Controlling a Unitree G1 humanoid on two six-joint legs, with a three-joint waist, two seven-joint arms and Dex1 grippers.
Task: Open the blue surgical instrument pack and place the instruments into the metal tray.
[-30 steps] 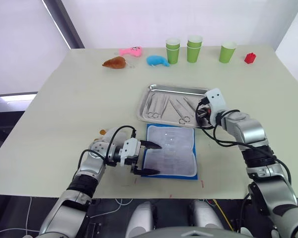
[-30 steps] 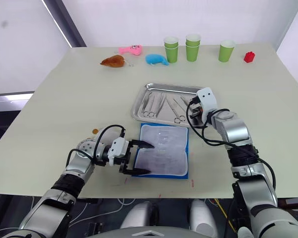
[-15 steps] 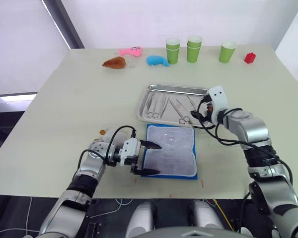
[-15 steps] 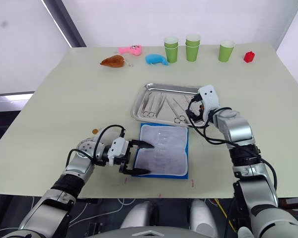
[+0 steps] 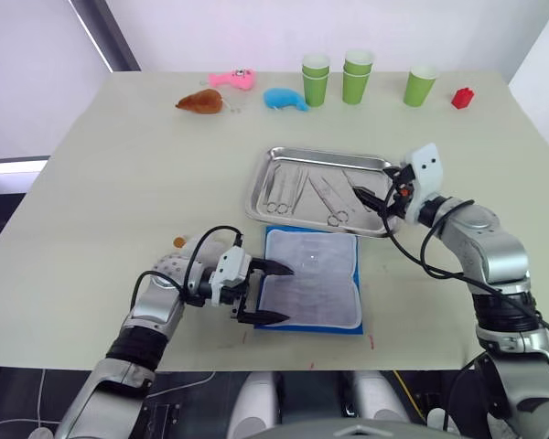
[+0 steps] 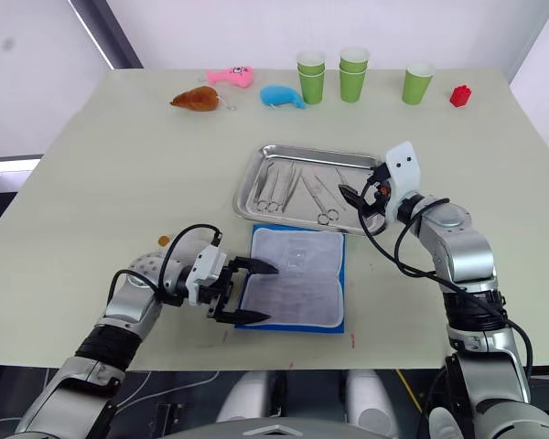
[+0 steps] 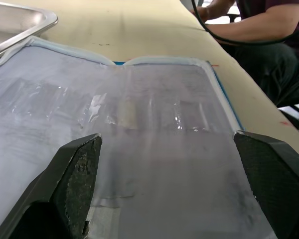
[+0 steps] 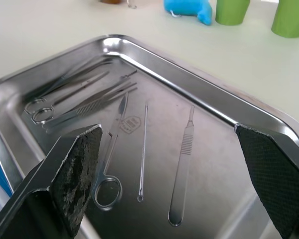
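The blue surgical instrument pack (image 5: 313, 293) lies open and flat near the table's front edge, pale lining up (image 7: 139, 124). Just behind it stands the metal tray (image 5: 325, 157), holding several instruments (image 5: 313, 194). The right wrist view shows scissors (image 8: 112, 154), forceps (image 8: 89, 104), a thin probe (image 8: 143, 149) and a scalpel handle (image 8: 184, 149) on the tray floor. My left gripper (image 5: 287, 294) is open at the pack's left edge, both fingers reaching in over it, holding nothing. My right gripper (image 5: 366, 198) hangs open over the tray's right end, empty.
Along the far edge stand green paper cups (image 5: 316, 80) (image 5: 357, 75) (image 5: 422, 85), a red block (image 5: 462, 97), a blue whale toy (image 5: 284, 99), a pink toy (image 5: 231, 80) and a brown toy (image 5: 199, 102). A person's arm (image 7: 259, 25) rests beyond the table's front-right edge.
My right gripper has gone from shut to open and drawn back to the right over the tray's end. The left arm has stayed put. The head camera has shifted slightly.
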